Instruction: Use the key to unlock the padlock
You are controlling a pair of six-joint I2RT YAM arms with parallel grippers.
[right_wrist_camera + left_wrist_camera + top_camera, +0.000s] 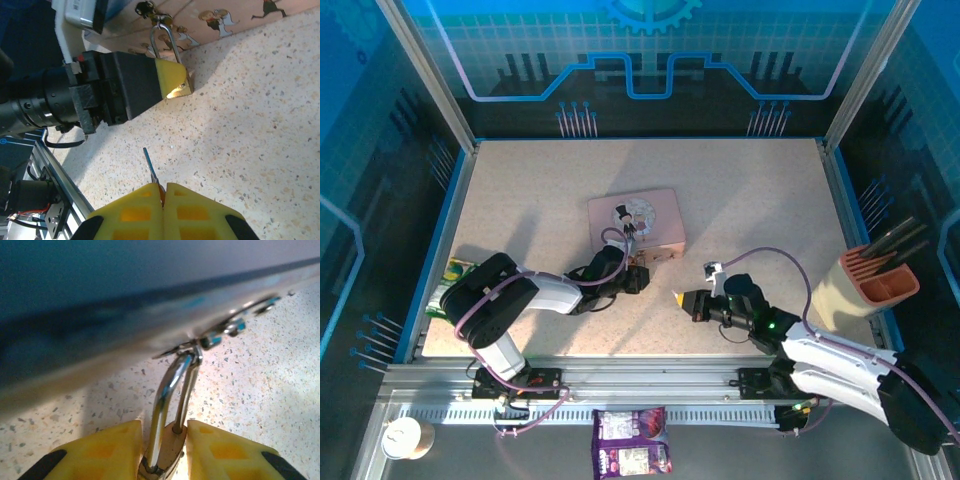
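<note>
**Padlock [183, 89] clamped, key [150, 164] not yet at the lock**

My left claw [162, 442] has its yellow pads pressed on either side of the brass body. It holds the padlock low against the counter [260, 150], in the upper middle of the right wrist view. The shackle [161, 42] is hooked through the hasp of the pink tin [655, 225]. My right claw [162, 192] is fully closed on the key, whose thin blade sticks out of the seam between the pads, well apart from the lock.

I judge the main risk to be the key swivelling in my pads, since so little of it is gripped. I cannot make out the keyhole on the lock's lit underside, so a skewed approach could jam the tip against brass. A hard push could also twist the lock in my left grip or shove the tin, because the shackle tethers them.

The tin is shut, its contents hidden. At the right edge of the top view a holder [880, 285] carries dark handles I cannot identify. A paper cup [402, 437] sits lower left.
</note>
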